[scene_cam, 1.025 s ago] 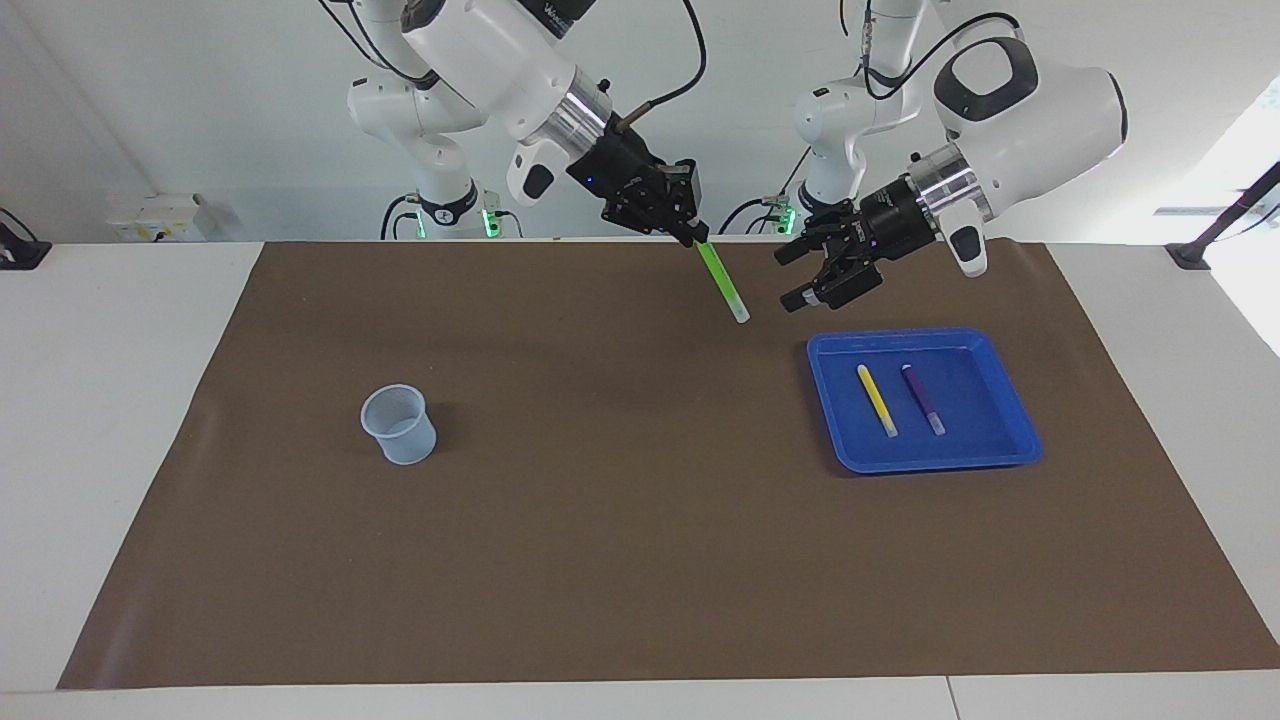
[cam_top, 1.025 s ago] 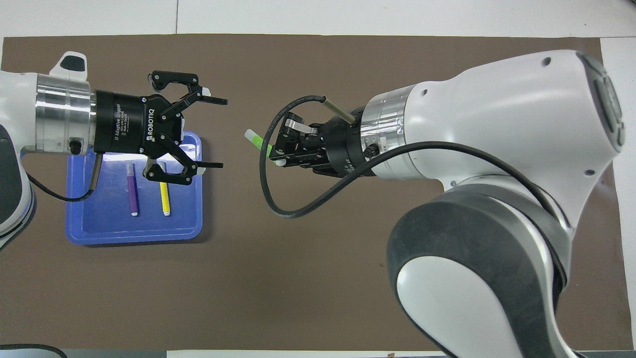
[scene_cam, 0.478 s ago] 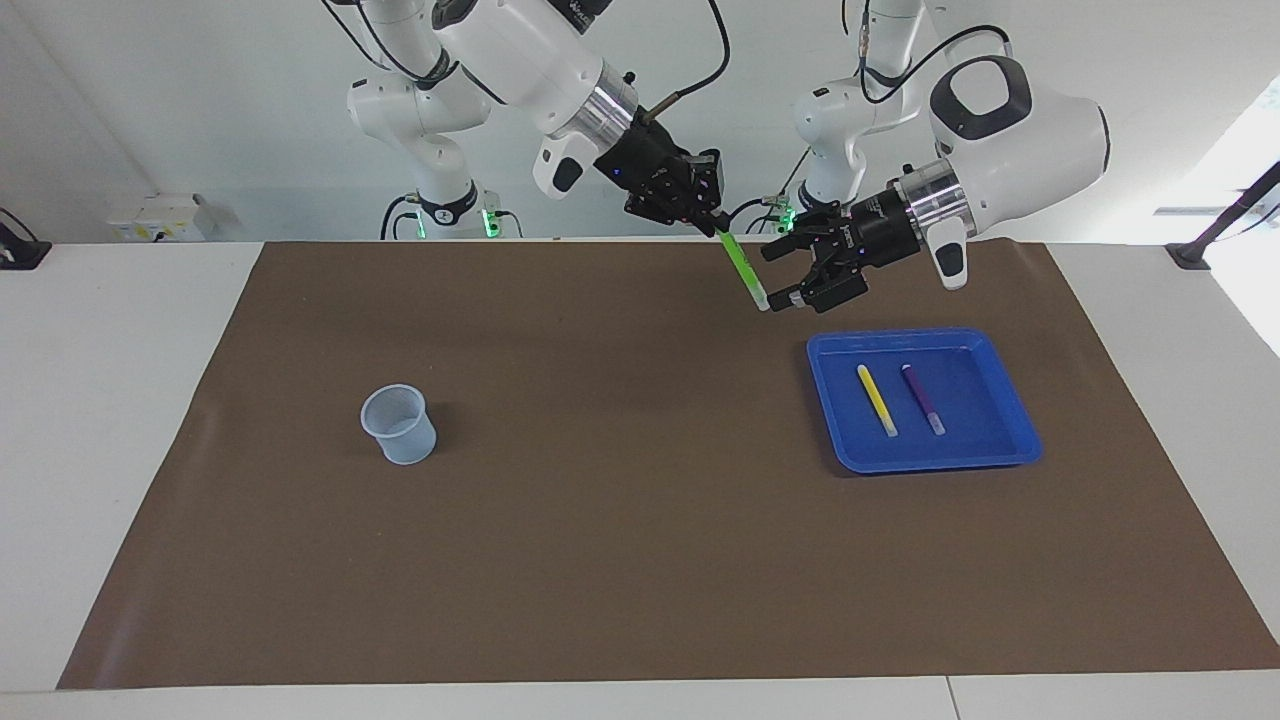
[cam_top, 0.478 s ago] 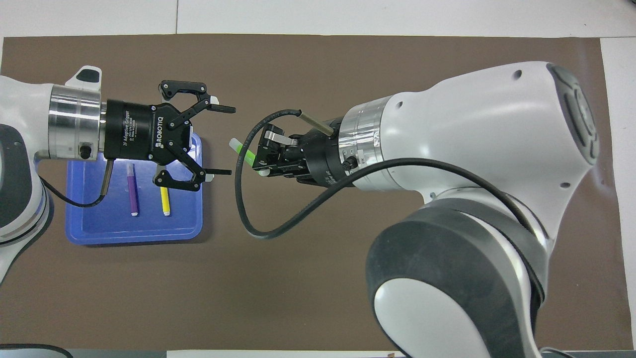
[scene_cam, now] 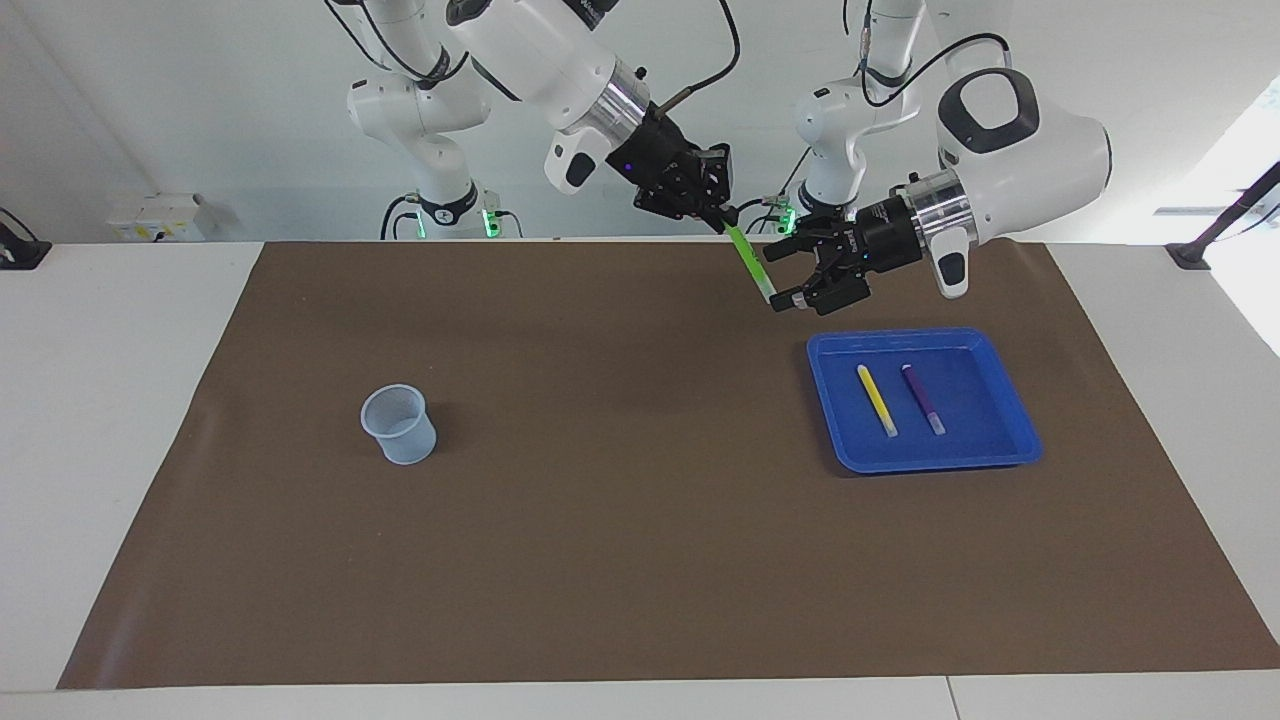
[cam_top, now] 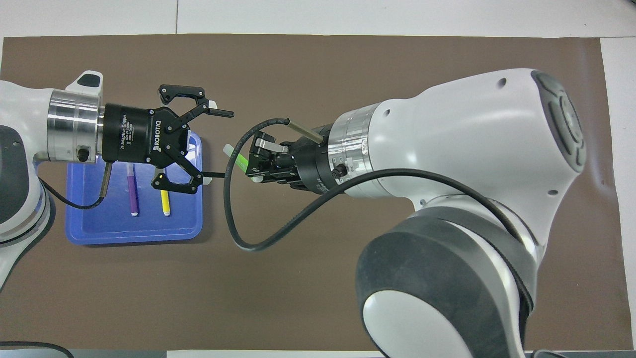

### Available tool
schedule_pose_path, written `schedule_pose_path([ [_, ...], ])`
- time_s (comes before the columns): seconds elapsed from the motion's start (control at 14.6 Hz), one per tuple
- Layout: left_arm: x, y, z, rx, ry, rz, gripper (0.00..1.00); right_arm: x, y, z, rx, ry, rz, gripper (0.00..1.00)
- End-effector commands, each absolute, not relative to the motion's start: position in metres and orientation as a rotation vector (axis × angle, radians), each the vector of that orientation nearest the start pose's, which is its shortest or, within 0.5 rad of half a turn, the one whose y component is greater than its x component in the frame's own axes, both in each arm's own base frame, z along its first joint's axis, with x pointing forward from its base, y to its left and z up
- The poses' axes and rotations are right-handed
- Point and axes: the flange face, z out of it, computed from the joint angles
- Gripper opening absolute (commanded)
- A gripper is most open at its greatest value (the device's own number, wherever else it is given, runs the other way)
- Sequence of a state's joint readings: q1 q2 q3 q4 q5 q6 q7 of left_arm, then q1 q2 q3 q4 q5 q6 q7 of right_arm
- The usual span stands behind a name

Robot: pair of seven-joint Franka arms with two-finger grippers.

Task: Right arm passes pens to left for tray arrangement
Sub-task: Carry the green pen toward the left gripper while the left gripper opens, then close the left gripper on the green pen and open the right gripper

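Holding the green pen (scene_cam: 750, 263) by its upper end, your right gripper (scene_cam: 722, 222) has its jaws clamped on it, up in the air over the brown mat (scene_cam: 600, 520) beside the blue tray (scene_cam: 1018, 425).

- Pen axis: slanted, free pale tip pointing down and toward the left gripper (scene_cam: 785, 274).
- Left gripper's jaws: spread wide, nothing in them, level with the pen's lower half. Overhead, the tip lies in the mouth of the gap between the two fingers; whether any finger touches it, you cannot tell.
- Judgement: handover is at the closing step. The left arm is the nearer one to the free end; the jaws should close across the pen's long axis before your right gripper lets go.
- Yellow pen (scene_cam: 877, 399) and purple pen (scene_cam: 923, 398) lie side by side in the tray, roughly parallel, apart.
- Plastic cup (scene_cam: 398, 425) stands toward the right arm's end of the worktop, empty as far as shows.
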State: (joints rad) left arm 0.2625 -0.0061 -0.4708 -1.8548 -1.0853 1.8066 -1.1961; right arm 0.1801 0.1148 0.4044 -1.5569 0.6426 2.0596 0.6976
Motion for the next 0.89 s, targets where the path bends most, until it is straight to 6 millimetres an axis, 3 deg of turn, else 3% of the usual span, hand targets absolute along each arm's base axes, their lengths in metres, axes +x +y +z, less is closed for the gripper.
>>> schedule_pose_path([
  [0.0, 0.5358, -0.1865, 0.5559, 1.777, 1.304, -0.885, 0.88, 0.5160, 0.3658, 0.6360, -2.350, 0.397, 0.107, 0.00],
  [0.27, 0.5348, -0.1902, 0.5567, 1.781, 1.300, -0.881, 0.60, 0.5166, 0.3662, 0.6371, -2.343, 0.401, 0.096, 0.00],
  [0.68, 0.5323, -0.1902, 0.5605, 1.791, 1.297, -0.875, 0.44, 0.5166, 0.3661, 0.6363, -2.345, 0.402, 0.097, 0.00],
  [0.82, 0.5320, -0.1916, 0.5611, 1.796, 1.294, -0.872, 0.25, 0.5167, 0.3660, 0.6354, -2.350, 0.401, 0.094, 0.00],
])
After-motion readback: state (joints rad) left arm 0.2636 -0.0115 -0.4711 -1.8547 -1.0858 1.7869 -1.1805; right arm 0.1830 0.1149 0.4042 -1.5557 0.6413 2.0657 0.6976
